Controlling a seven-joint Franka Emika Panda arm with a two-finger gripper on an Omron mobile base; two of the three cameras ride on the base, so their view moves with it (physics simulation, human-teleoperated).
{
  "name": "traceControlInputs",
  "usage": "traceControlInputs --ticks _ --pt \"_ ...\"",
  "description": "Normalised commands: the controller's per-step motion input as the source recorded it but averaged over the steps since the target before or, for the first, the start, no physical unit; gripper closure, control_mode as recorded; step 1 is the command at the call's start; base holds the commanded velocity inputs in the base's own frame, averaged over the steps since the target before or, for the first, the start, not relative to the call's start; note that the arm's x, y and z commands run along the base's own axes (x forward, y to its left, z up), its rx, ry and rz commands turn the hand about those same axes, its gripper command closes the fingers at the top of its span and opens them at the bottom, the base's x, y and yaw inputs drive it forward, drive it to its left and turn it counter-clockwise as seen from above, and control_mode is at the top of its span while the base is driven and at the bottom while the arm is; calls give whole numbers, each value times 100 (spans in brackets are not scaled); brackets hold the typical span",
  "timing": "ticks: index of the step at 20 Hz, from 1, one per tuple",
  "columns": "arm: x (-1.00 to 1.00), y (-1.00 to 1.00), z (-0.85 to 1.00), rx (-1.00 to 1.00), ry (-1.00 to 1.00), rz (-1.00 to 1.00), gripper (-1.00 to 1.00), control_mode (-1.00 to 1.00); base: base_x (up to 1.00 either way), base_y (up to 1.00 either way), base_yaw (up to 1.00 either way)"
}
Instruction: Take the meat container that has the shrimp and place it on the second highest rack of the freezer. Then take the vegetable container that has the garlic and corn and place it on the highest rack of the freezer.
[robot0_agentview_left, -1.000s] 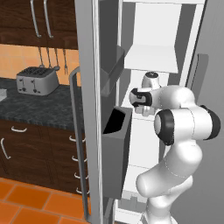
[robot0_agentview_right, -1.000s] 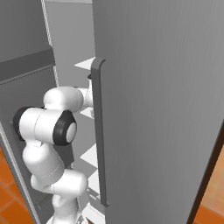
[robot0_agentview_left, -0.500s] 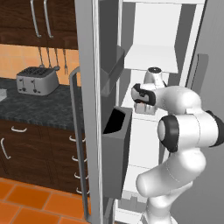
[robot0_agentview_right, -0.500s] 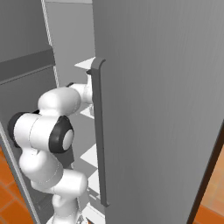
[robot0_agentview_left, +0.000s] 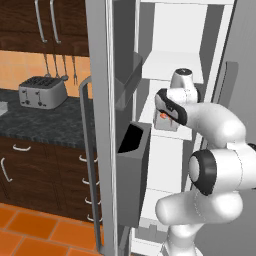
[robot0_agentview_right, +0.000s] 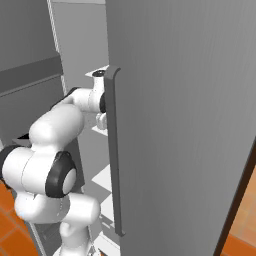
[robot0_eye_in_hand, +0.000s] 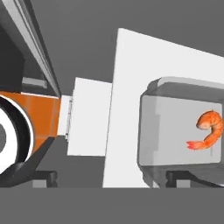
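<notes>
My gripper (robot0_eye_in_hand: 181, 177), jaws wide and holding nothing, hovers over the shrimp container (robot0_eye_in_hand: 181, 127) resting on a white freezer shelf (robot0_eye_in_hand: 124, 109); next I'd fetch the garlic-and-corn container.

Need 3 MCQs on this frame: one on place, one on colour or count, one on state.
1. Where does the shrimp container sit?
A. On a white freezer shelf
B. On the dark counter
C. In a door bin

2. What colour is the shrimp?
A. Green
B. Orange
C. Blue

3. How does the end effector stand?
A. Shut on the container
B. Shut on the door handle
C. Open, holding nothing

Answers: 1 A, the hand view shows the clear box resting on the white shelf. 2 B, it shows orange in the open container. 3 C, the jaws stand wide apart and grip nothing, with the container lying free on the shelf.
</notes>
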Motion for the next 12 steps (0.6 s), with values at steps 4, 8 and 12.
traceControlInputs --ticks 4,8,12 --pt "-92 4 13 0 0 -7 -100 -100 0 0 0" --pt "-88 14 22 0 0 -7 -100 -100 0 0 0" --pt "-91 11 32 2 1 -10 -100 -100 0 0 0"
